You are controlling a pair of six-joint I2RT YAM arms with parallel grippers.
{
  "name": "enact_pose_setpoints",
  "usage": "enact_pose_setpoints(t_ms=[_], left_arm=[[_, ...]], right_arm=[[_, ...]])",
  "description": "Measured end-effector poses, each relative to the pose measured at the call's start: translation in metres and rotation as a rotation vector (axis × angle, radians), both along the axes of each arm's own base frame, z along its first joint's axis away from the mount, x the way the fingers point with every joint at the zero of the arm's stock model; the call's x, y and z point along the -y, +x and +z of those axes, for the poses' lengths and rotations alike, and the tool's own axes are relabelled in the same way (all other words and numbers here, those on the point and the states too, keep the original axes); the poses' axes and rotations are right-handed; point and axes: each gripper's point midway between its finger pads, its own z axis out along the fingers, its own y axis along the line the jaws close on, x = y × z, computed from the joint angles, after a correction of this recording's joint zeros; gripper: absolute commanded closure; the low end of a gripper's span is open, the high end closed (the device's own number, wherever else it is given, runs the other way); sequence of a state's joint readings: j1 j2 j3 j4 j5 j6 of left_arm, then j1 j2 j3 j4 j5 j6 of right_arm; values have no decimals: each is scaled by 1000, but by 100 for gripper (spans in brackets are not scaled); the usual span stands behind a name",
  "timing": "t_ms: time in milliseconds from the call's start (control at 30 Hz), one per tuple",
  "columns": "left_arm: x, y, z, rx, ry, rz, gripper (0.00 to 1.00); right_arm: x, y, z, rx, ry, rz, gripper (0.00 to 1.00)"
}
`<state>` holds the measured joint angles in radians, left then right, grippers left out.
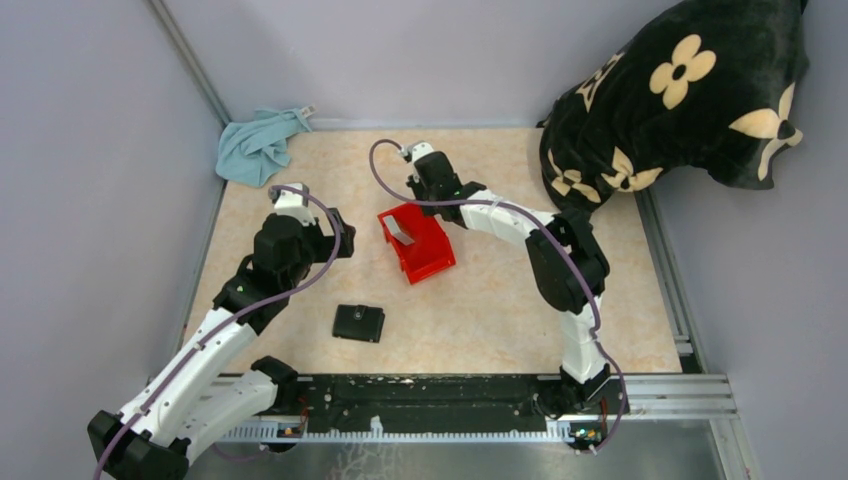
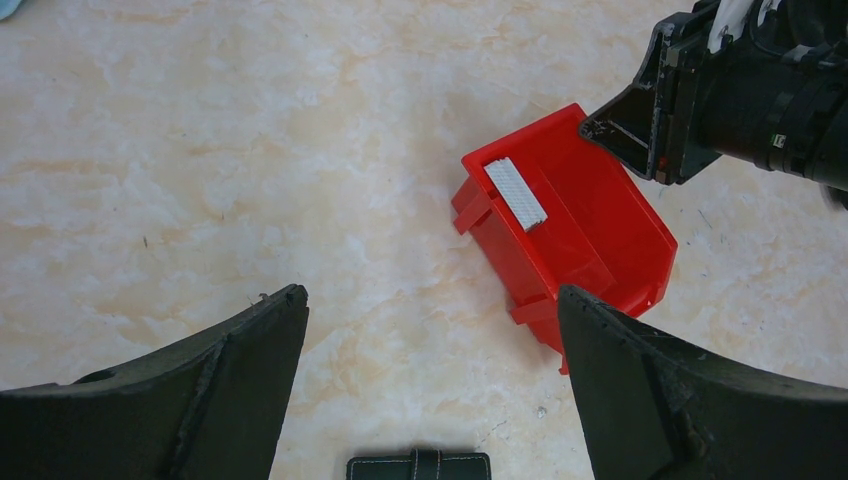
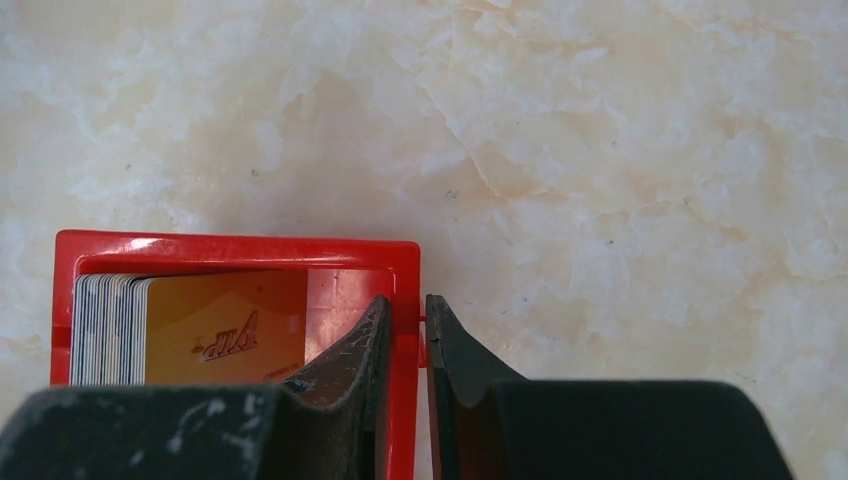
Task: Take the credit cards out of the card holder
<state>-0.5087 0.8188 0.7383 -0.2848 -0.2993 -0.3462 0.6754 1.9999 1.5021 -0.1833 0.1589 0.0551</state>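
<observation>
The card holder lies shut and flat on the table, a small black wallet; its top edge shows just below my left gripper, which hangs wide open and empty above the table. The credit cards stand stacked on edge inside the red bin, a tan one facing out; from above they show as a grey strip. My right gripper straddles the bin's side wall near a corner, one finger inside and one outside, pinched narrow on that wall.
A blue cloth lies crumpled at the back left corner. A black cushion with cream flowers fills the back right. Grey walls close in the left and back; a metal rail runs along the near edge.
</observation>
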Motion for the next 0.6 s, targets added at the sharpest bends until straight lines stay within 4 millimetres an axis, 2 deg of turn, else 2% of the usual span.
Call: enact_pose_setpoints(t_ms=[167, 600], left_arm=[[0, 0, 0, 0, 0, 0, 0], [0, 0, 0, 0, 0, -1, 0]], right_arm=[[0, 4, 0, 2, 12, -10, 100], [4, 18, 2, 11, 7, -51, 100]])
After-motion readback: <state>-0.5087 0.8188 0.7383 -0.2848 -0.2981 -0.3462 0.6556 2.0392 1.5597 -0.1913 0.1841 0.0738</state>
